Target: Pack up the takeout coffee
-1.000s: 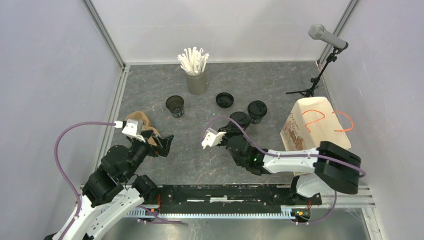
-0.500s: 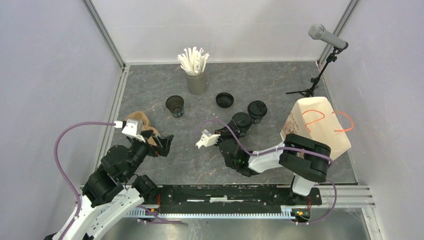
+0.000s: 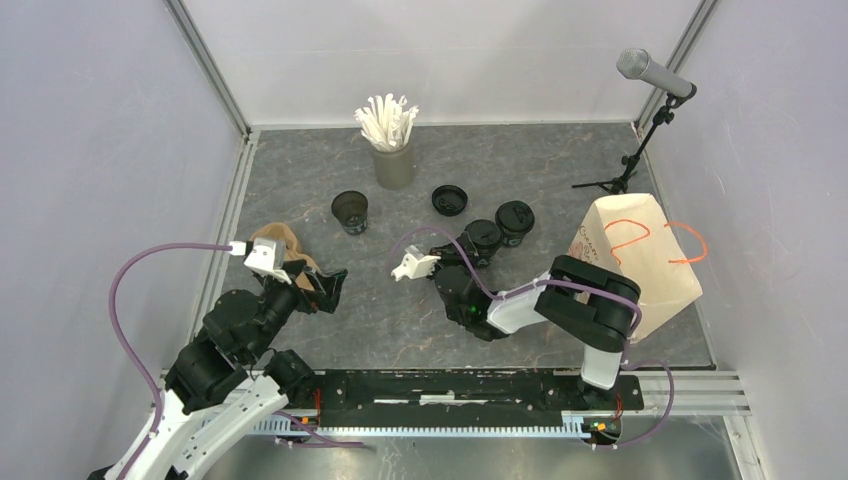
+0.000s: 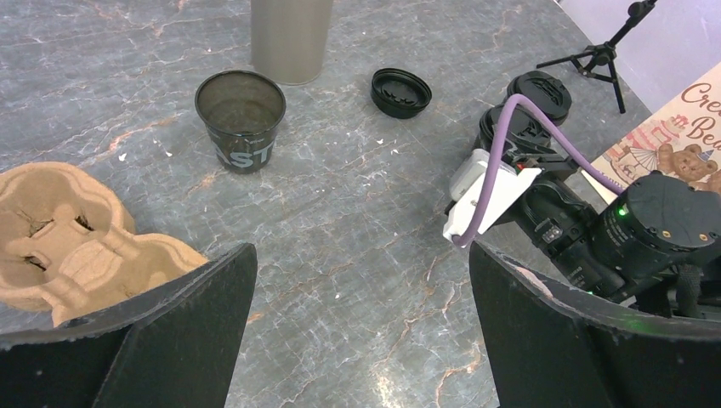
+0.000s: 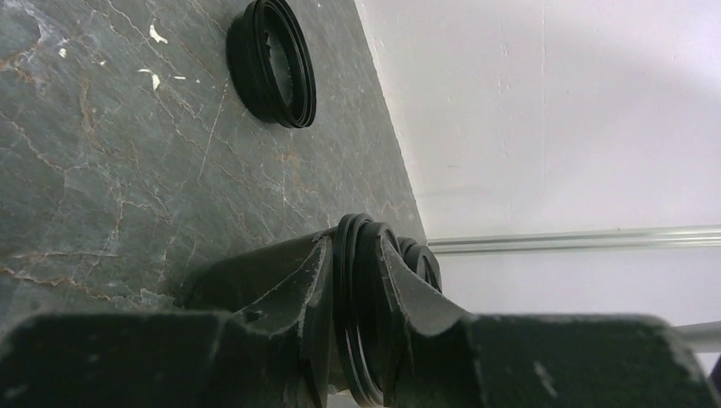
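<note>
My right gripper (image 3: 468, 252) lies low on its side and is shut on the lid rim of a lidded black cup (image 3: 482, 237). In the right wrist view the fingers (image 5: 319, 297) pinch that lid (image 5: 364, 306) from both sides. A second lidded cup (image 3: 515, 220) stands just behind it. An open black cup (image 3: 350, 211) and a loose black lid (image 3: 449, 200) sit further left; the lid also shows in the right wrist view (image 5: 274, 61). My left gripper (image 4: 359, 259) is open and empty over bare table, beside the brown pulp carrier (image 4: 68, 238).
A grey cup of white straws (image 3: 393, 160) stands at the back. A paper bag with orange handles (image 3: 635, 255) stands at the right, with a microphone stand (image 3: 640, 140) behind it. The right arm (image 4: 629, 229) lies across the table's middle.
The right arm has folded, its elbow swinging left, and its wrist has shifted slightly left and away at the lidded cup. The left arm has not moved.
</note>
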